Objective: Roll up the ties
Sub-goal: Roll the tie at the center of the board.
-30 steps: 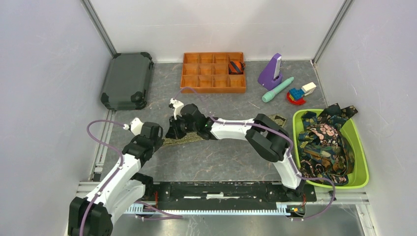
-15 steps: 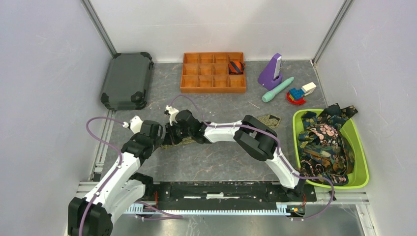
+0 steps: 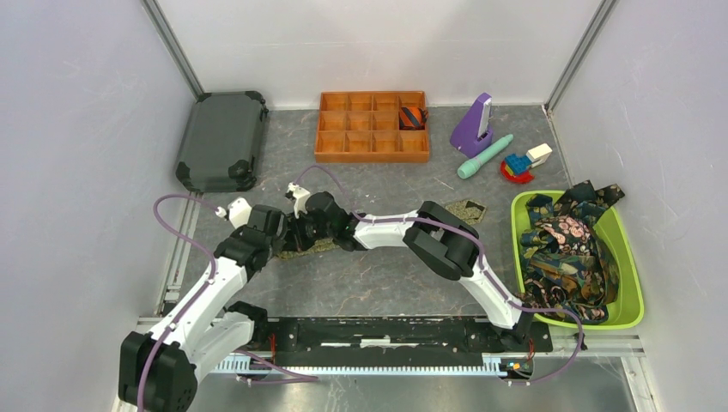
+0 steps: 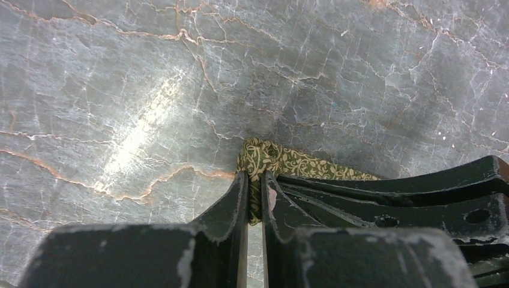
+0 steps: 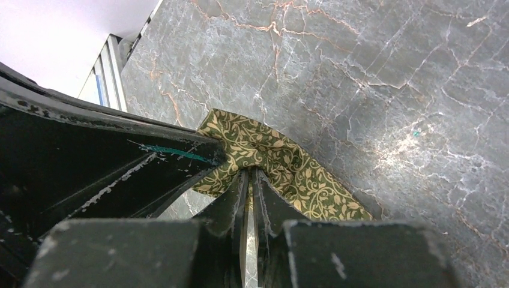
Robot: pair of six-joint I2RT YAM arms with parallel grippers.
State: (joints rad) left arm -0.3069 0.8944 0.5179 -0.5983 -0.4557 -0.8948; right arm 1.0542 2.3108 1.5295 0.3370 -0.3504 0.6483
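The right gripper (image 3: 299, 232) now sits farther left, close against the left gripper (image 3: 282, 239), which has barely moved. The olive-green tie (image 3: 468, 209) has its right end drawn leftward, and less of its length shows on the table.

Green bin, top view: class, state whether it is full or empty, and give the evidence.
Full: the green bin is heaped with dark patterned ties, some spilling over its far rim.

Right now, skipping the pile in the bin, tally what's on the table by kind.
Ties: 2 (olive-green tie, rolled striped tie)
Containers: 3 (dark case, orange tray, green bin)
Other items: 3 (purple wedge, teal stick, block toy)
Total: 8
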